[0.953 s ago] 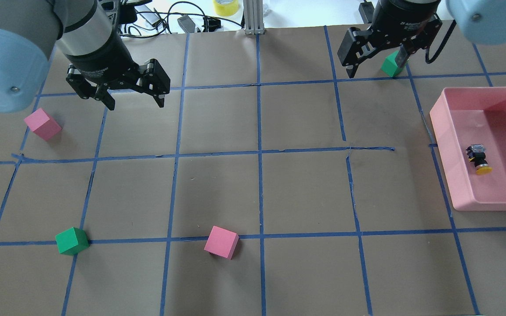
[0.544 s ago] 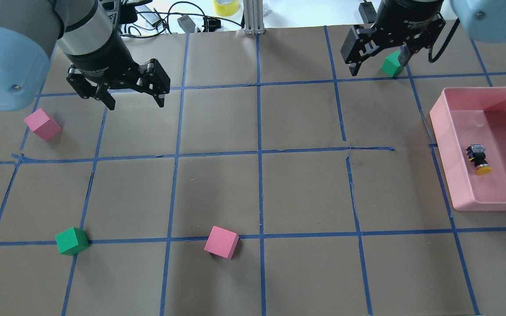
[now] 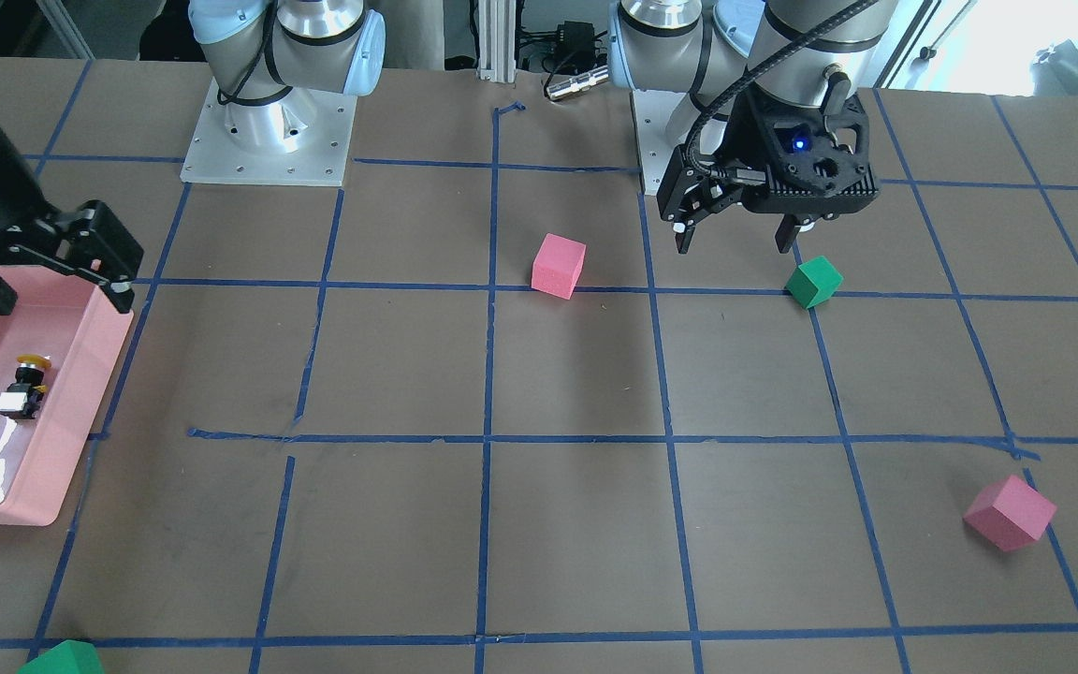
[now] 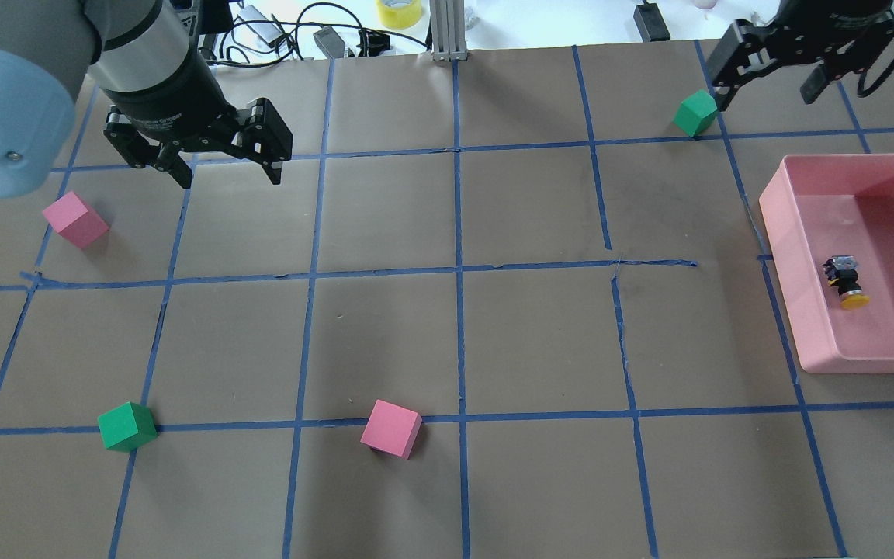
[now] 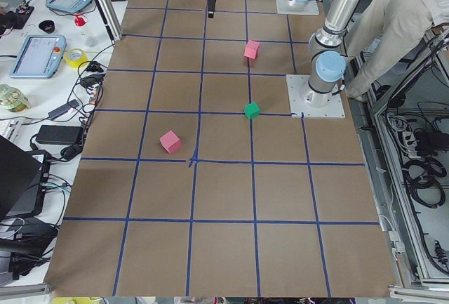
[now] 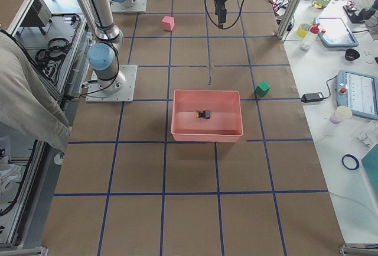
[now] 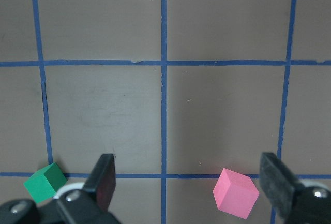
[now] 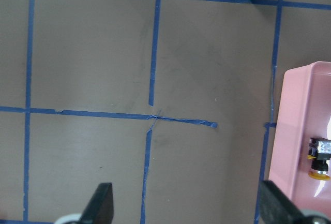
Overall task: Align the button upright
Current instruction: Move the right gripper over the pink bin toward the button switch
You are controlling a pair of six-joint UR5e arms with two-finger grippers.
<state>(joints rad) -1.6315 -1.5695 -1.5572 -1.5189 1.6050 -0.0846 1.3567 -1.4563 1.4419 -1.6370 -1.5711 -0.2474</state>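
The button lies on its side in the pink tray, yellow cap toward the robot and whitish base away from it. It also shows in the front view, the right side view and the right wrist view. My right gripper is open and empty, high over the table beside the tray. In the right wrist view the button sits far to the right of its fingers. My left gripper is open and empty over the left half of the table.
A green cube sits close to the tray's far left corner. A pink cube lies by the left gripper. Another green cube and pink cube lie near the front. Cables and yellow tape lie past the far edge.
My right gripper has moved to the right and farther back, away from the green cube that it partly covered. My left gripper has shifted slightly back and left. The button has not moved.
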